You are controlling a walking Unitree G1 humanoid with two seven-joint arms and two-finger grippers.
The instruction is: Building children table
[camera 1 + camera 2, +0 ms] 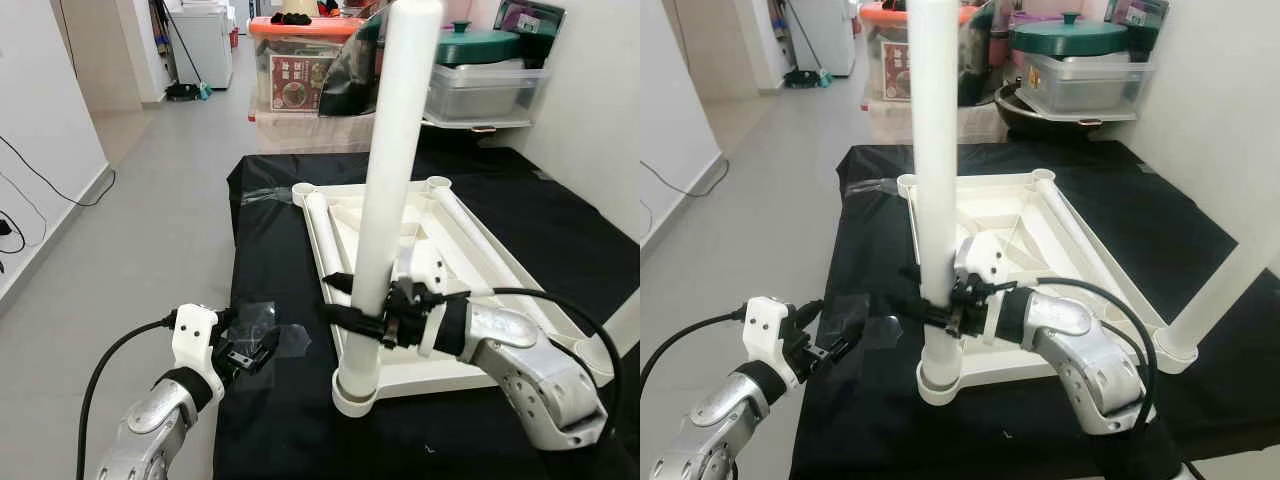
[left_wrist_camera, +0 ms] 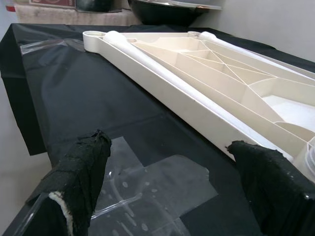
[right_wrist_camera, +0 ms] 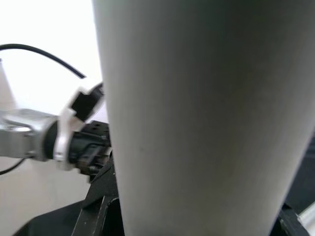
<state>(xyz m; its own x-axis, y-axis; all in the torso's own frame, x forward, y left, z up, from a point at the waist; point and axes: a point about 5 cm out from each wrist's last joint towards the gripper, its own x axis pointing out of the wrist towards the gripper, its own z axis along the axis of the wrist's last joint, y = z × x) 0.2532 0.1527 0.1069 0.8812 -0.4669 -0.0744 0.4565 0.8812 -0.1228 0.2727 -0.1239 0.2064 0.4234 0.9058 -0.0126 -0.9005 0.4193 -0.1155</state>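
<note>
Here the right gripper [image 1: 362, 320] clasps the upright table leg [image 1: 392, 180]; left gripper [image 2: 167, 191] gapes wide.

This is a home: beyond the black-draped table [image 1: 560, 230] a tiled hallway floor [image 1: 170, 180] runs to a white appliance [image 1: 205, 40], a broom [image 1: 185, 45] beside it, with clear storage bins [image 1: 305, 75] and a green-lidded pot [image 1: 480, 45] stacked just behind the table.

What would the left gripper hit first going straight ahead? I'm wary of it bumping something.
Probably the long side rail of the upturned white tabletop; the left gripper, open, points at it over clear tape, depth uncertain.
</note>
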